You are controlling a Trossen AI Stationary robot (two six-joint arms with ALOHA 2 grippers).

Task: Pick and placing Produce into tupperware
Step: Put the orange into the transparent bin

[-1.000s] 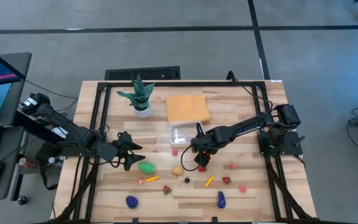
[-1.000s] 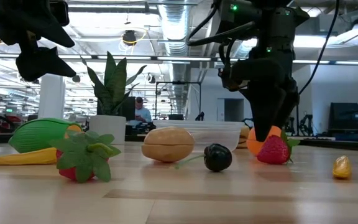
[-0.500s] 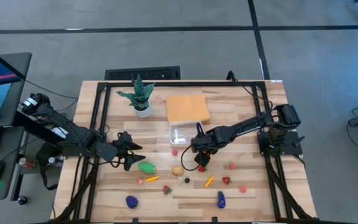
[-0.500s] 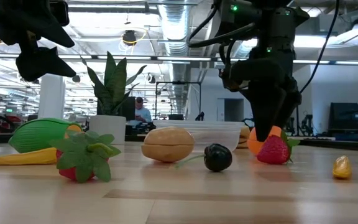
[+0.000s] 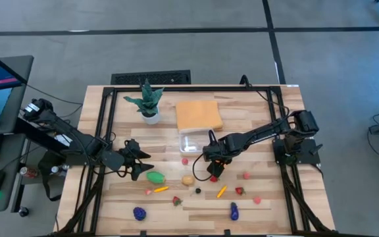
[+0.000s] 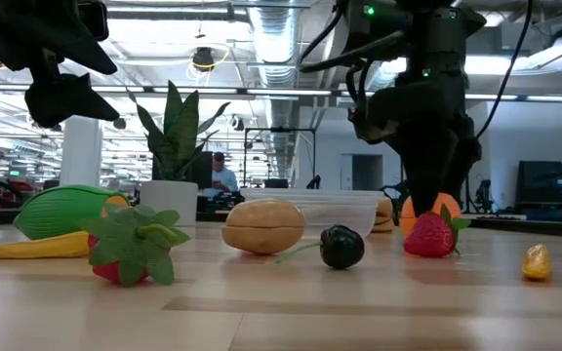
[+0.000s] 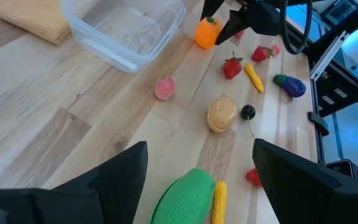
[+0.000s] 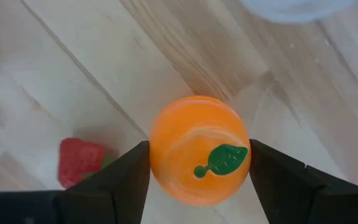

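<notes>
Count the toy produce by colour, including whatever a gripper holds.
Red pieces: 4
Pink pieces: 3
Purple pieces: 2
Yellow-orange pieces: 2
Orange fruit, in the right gripper: 1
Green piece: 1
Tan piece: 1
Black piece: 1
Total: 15

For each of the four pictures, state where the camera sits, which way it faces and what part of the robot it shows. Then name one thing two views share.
High view: above the table, facing straight down; shows both arms, the tupperware and scattered produce.
Low view: at table-top height, facing level across; the right gripper comes down from above.
Left wrist view: on the left arm, facing past its open left gripper toward the tupperware.
Right wrist view: on the right arm, facing down at the orange between its fingers.
Shared: the orange shows in both wrist views.
</notes>
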